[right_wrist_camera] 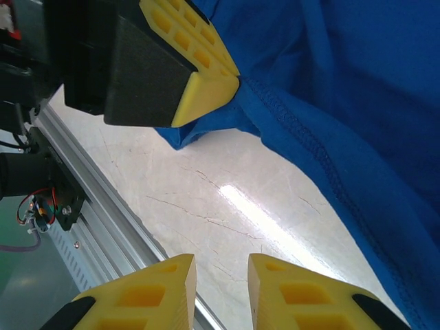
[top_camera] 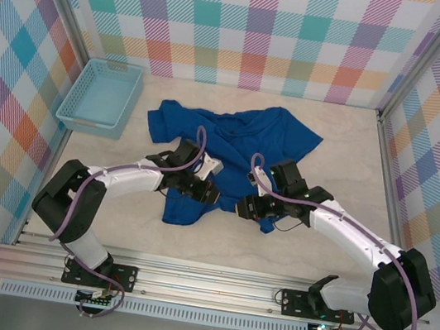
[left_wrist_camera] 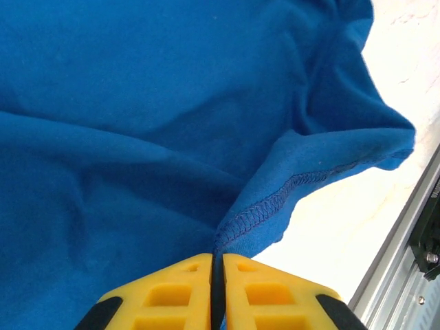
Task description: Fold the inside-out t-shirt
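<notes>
Left fingers: my left gripper sits at the bottom edge of the left wrist view. Its yellow pads are pressed almost together, and the stitched hem of the inside-out t-shirt runs down into the slit between them (a pinch on cloth, as I read it).
Right fingers: my right gripper shows at the bottom of the right wrist view. Its jaws are parted a little, with bare table between them and nothing held.
Shirt position: in the top view it lies across the middle of the frame, bunched and crooked. The broad part spreads toward the upper middle, and a narrow tail hangs toward the lower middle, where both my grippers meet.
Seams: raised stitching faces up along the hem, so I judge the shirt is inside out.
Basket: the light blue basket stands at the upper left of the top view, just clear of the shirt's left edge.
Done so far: one grip on the lower hem. No clean fold shows anywhere, only loose overlaps.
Left to do: nearly all of it, by my judgement. The cloth needs spreading flat, the sleeves bringing in and the body folding over (my right fingers have yet to take any cloth).
Progress: early.
</notes>
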Motion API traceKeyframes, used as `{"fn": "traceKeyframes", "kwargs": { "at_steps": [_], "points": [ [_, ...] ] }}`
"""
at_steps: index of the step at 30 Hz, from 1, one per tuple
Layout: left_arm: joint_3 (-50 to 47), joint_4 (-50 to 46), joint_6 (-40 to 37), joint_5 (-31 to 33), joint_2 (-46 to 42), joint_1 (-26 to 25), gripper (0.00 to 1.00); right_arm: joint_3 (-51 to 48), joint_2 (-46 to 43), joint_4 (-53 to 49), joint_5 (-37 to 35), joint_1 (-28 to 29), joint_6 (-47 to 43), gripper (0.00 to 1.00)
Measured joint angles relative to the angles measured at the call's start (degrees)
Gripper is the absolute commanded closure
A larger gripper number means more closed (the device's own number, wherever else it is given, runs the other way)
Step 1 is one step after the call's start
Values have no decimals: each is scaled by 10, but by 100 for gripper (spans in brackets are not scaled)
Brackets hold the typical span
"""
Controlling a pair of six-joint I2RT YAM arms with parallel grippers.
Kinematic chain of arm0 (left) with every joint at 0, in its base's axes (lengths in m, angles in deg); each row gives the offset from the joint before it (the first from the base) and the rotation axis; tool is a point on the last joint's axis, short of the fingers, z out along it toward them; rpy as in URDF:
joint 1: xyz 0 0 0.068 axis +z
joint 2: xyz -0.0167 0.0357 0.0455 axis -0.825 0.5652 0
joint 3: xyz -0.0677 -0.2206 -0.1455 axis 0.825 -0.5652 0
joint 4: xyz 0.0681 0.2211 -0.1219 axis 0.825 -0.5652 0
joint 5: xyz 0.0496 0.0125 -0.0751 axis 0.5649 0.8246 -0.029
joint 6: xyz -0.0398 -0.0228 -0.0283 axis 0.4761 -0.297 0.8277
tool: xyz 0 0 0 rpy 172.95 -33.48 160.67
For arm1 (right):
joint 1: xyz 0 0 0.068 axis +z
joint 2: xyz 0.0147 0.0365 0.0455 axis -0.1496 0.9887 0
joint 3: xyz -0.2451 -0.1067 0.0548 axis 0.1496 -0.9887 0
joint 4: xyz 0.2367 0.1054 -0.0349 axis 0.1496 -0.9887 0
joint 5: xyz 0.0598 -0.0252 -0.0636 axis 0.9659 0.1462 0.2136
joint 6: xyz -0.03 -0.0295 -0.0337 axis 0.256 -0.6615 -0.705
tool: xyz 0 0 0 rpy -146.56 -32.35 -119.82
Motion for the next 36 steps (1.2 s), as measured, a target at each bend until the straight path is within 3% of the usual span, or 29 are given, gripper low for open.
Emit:
{"fn": "traceKeyframes", "kwargs": {
  "at_steps": [7, 13, 21, 30, 36],
  "points": [
    [0, 1, -2, 0, 6, 0, 87, 0, 0, 0, -6, 0, 0, 75],
    [0, 2, -4, -2, 10, 1, 100, 0, 0, 0, -11, 0, 0, 75],
    [-6, 20, 5, -24, 8, 1, 100, -5, -7, 1, -19, 0, 0, 75],
    [-37, 77, 90, -22, -152, 2, 100, -70, -72, 104, -18, 47, 25, 71],
    [-37, 67, 102, -15, -166, 2, 100, -92, -72, 188, -54, 99, 37, 69]
  ]
}}
